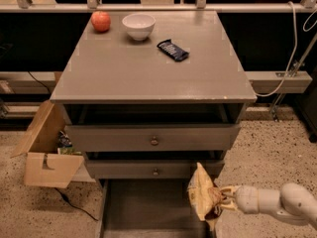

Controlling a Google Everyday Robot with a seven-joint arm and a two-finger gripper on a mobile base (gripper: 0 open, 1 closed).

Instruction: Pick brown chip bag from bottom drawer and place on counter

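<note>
My gripper (221,201) is at the bottom right, shut on the brown chip bag (201,195), a crinkly tan and dark brown bag. It holds the bag upright above the right side of the open bottom drawer (148,207), in front of the middle drawer's right end. The white arm reaches in from the right. The counter (148,68) is the wide grey top above.
On the counter stand a red apple (100,21), a white bowl (138,26) and a dark blue candy bar wrapper (173,50). Two upper drawers with brass knobs (154,141) are partly out. An open cardboard box (47,150) sits on the floor at left.
</note>
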